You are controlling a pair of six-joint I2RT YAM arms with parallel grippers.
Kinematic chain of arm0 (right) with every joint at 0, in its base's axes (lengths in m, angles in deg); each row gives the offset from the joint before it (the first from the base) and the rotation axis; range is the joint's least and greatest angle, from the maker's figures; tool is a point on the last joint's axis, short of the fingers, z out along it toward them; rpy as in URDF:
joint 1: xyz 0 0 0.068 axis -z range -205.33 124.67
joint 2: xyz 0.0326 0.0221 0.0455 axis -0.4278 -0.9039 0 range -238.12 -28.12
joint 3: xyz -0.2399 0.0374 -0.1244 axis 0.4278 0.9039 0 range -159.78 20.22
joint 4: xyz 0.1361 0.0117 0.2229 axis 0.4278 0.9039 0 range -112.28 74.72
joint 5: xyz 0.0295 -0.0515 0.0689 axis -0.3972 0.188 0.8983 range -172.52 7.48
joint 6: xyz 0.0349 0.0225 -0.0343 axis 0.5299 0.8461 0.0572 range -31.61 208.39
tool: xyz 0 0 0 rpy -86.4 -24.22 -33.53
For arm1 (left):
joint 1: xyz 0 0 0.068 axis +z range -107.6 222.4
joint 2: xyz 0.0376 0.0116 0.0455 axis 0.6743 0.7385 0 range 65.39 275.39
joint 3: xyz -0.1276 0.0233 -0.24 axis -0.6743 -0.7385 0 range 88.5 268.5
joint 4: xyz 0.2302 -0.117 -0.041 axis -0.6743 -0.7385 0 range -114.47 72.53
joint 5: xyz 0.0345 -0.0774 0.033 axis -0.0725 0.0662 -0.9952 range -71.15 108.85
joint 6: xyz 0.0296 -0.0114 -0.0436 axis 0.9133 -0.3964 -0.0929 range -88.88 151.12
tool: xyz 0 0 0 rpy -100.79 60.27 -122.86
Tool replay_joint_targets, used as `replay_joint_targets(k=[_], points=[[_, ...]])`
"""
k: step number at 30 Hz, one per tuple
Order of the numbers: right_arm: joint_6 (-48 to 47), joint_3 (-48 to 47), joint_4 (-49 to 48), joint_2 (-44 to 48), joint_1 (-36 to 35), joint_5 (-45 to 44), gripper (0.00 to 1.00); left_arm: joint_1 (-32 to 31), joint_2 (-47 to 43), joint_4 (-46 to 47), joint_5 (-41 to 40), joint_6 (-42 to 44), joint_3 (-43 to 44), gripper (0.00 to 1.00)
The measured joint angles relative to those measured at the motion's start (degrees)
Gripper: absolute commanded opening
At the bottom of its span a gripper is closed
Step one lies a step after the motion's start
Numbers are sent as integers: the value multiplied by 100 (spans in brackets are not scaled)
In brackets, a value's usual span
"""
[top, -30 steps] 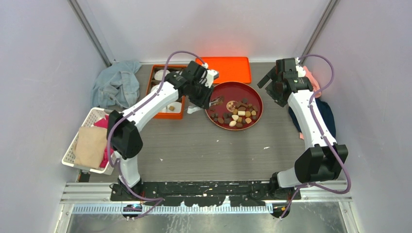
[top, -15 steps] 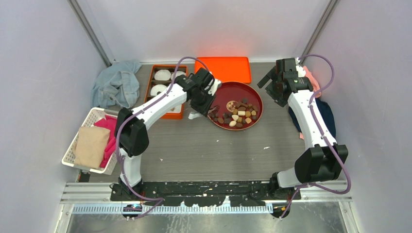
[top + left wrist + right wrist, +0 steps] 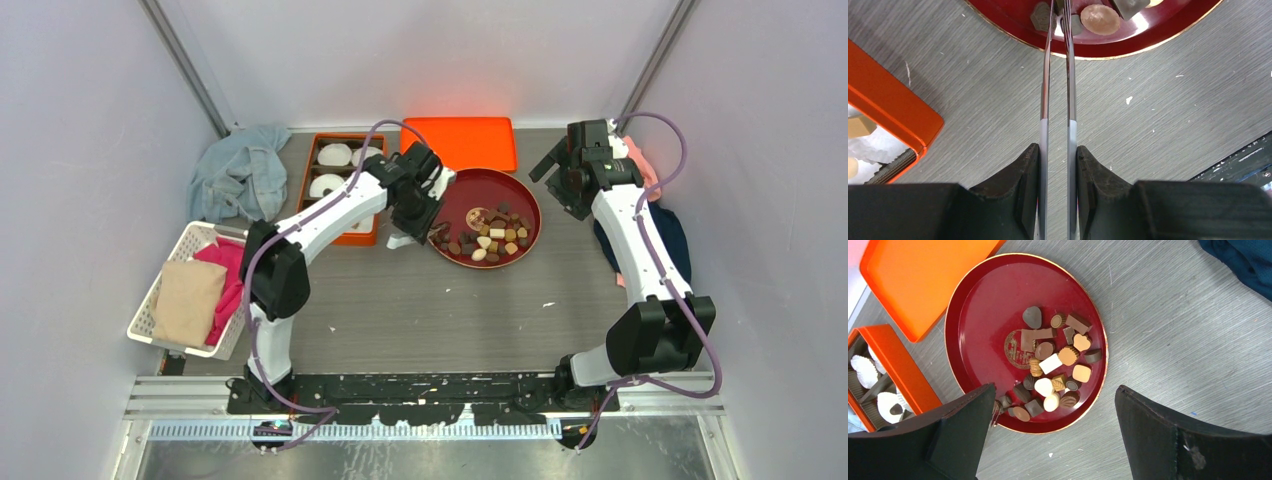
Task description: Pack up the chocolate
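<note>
The chocolate (image 3: pixel 490 235) is a pile of dark brown, tan and cream candies on a round red plate (image 3: pixel 530 195). It also shows in the right wrist view (image 3: pixel 1053 362) on the plate (image 3: pixel 978 330). My left gripper (image 3: pixel 415 205) is shut on thin metal tongs (image 3: pixel 1068 75). The tong tips reach over the plate's rim (image 3: pixel 1128 47) among the candies (image 3: pixel 1100 19); I cannot tell if a candy is between them. My right gripper (image 3: pixel 560 185) hangs open and empty above the table, to the right of the plate.
An orange box (image 3: pixel 308 170) with white fluted paper cups (image 3: pixel 333 155) stands left of the plate. Its orange lid (image 3: pixel 465 142) lies behind. A blue cloth (image 3: pixel 240 175) and a white basket (image 3: pixel 145 310) are on the left. A dark blue cloth (image 3: pixel 670 240) is on the right.
My left gripper moved down, bringing the tong tips to the plate's near left edge. The right arm has not moved.
</note>
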Motion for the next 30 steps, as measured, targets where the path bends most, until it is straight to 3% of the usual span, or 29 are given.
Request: replay_joint_targets(k=[15, 30], points=[[-2, 0, 0, -2, 0, 0, 95, -4, 579, -37, 225, -2, 555, 24], [-4, 0, 0, -2, 0, 0, 95, -7, 704, -107, 170, 162, 811, 35]])
